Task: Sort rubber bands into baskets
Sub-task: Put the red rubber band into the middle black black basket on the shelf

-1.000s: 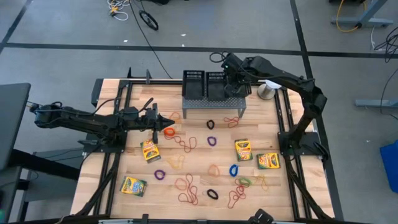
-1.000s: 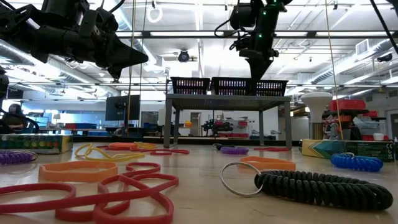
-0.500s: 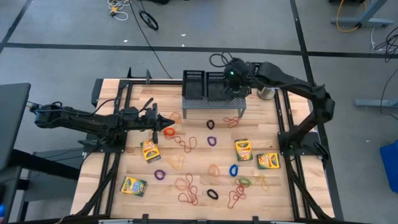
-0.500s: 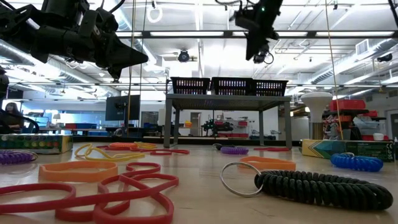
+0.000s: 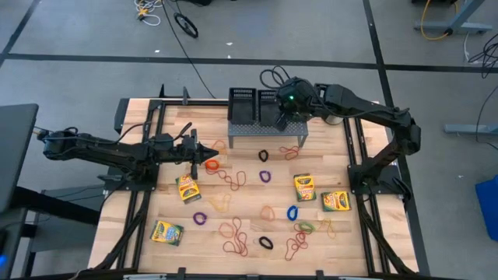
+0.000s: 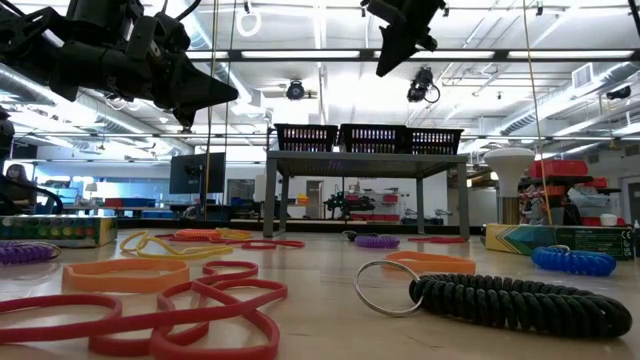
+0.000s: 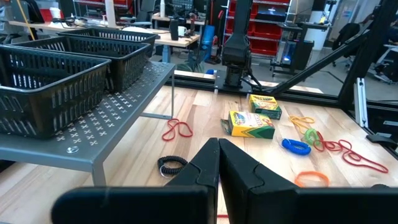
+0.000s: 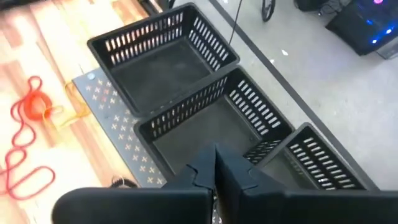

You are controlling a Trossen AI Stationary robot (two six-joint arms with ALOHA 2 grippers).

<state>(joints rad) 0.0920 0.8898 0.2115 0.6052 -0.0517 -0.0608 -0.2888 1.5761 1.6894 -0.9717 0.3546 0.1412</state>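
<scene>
The right pincer, fingers pressed together and holding nothing, hangs above the baskets on the grey stand. The left pincer, also closed and empty, hovers over the desk beside an orange band. Other bands lie scattered just beyond it among crayon boxes.

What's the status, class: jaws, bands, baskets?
Right gripper shut, empty, above the baskets. Left gripper shut, waiting over left table. Rubber bands scattered on table. Nothing in the way.
</scene>
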